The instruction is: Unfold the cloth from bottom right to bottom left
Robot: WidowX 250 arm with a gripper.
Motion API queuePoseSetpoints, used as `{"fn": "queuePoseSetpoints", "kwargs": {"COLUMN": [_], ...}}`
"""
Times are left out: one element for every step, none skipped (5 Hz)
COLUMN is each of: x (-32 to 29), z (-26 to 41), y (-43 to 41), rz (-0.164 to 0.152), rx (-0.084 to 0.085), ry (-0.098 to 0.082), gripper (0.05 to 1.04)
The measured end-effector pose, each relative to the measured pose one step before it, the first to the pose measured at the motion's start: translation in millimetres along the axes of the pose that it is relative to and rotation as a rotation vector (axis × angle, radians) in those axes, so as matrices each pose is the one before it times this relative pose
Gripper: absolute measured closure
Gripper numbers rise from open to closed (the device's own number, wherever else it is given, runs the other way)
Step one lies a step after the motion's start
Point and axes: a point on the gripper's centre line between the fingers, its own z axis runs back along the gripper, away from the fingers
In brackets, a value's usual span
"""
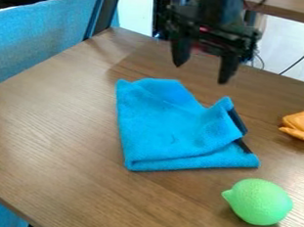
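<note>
One blue cloth (170, 129) is lying folded and a bit rumpled in the middle of the wooden bench (69, 124), with dark edging showing along its right side. The end effector (203, 67) is hanging above the bench, just past the cloth's far edge, fingers spread wide and gripping nothing. A green lime-looking thing (260, 201) is sitting near the cloth's lower right corner, and an orange toy (301, 126) is resting over at the right.
</note>
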Motion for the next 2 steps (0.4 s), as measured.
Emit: {"fn": "queuePoseSetpoints", "kwargs": {"x": [-1.92,-1.36], "z": [-16.93,-17.09], "y": [-10.84,-3.45], "rz": [0.0759,0.047], "rx": [-0.0305,-0.03], "ry": [0.0183,-0.0428], "gripper": [0.083,0.083]}}
